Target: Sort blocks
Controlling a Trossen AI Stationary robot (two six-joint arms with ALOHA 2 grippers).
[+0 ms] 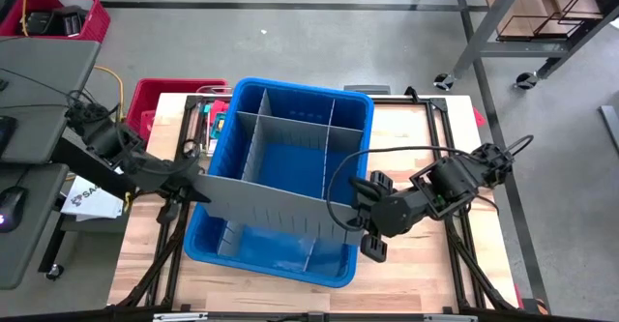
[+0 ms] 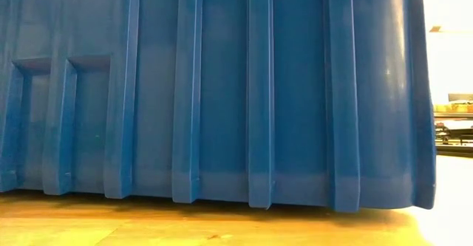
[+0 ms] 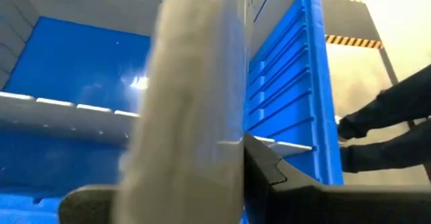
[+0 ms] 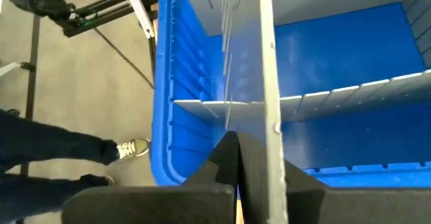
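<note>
A large blue bin (image 1: pixel 198 237) stands on the wooden table; in the low view its ribbed wall (image 2: pixel 222 91) fills the picture. Grey dividers (image 1: pixel 290 126) stand fitted in its far half, and lower ones in its near half. A long loose grey divider panel (image 1: pixel 276 198) spans the bin from left rim to right rim, its broad face tipped upward. My left gripper (image 1: pixel 196 183) is shut on its left end and my right gripper (image 1: pixel 360 216) on its right end. The blocks are out of view. My left gripper pinches the panel's left end (image 3: pixel 192 150) between its two fingers (image 3: pixel 283 177), coming from the table's left and slanting down. The panel is lifted clear over the bin. My right gripper pinches the panel's right end (image 4: pixel 269 150) between its two fingers (image 4: pixel 229 163), coming from the table's right and slanting down. That end hangs above the bin's right rim.
A red crate (image 1: pixel 160 100) stands off the table's far left corner, another (image 1: pixel 58 17) farther back. A desk with a mouse (image 1: pixel 10 206) is at the left, a metal rack (image 1: pixel 542 22) at the far right. A person's legs and shoe (image 4: pixel 128 148) show beside the table.
</note>
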